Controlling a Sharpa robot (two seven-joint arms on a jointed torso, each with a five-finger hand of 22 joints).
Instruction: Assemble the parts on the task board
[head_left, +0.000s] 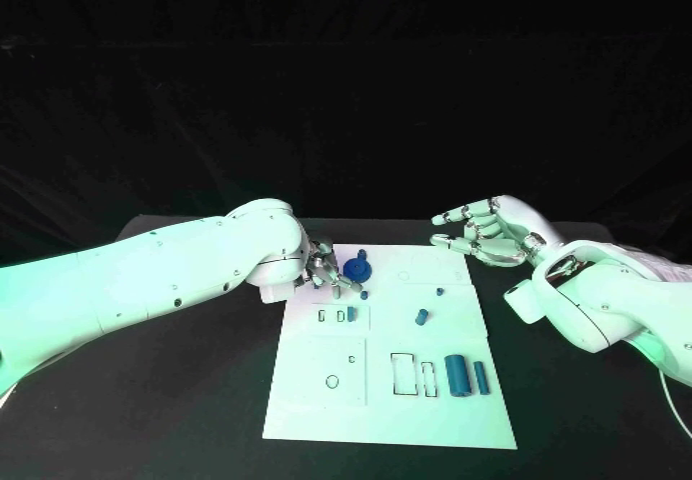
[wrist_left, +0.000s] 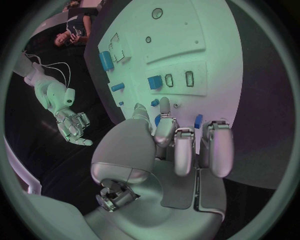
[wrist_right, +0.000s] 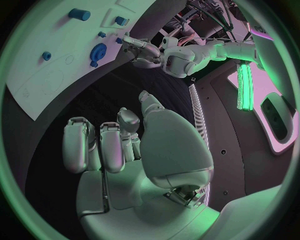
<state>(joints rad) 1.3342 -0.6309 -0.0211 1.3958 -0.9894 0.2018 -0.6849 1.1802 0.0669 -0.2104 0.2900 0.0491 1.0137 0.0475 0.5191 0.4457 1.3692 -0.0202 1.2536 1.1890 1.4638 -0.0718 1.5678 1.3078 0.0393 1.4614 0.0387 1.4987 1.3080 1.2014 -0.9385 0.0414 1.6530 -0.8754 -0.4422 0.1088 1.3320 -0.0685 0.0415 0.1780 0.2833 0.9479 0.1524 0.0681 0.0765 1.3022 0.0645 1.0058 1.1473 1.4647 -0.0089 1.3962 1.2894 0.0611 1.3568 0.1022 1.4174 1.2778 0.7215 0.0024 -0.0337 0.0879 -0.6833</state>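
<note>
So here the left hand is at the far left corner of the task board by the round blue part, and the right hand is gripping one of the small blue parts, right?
Not quite. The right hand holds nothing: the head view shows it in the air off the task board's far right corner, fingers curled and apart. The left hand is indeed by the round blue part.

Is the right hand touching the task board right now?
Apart. The right wrist view shows the right hand above dark table, a clear gap from the task board.
</note>
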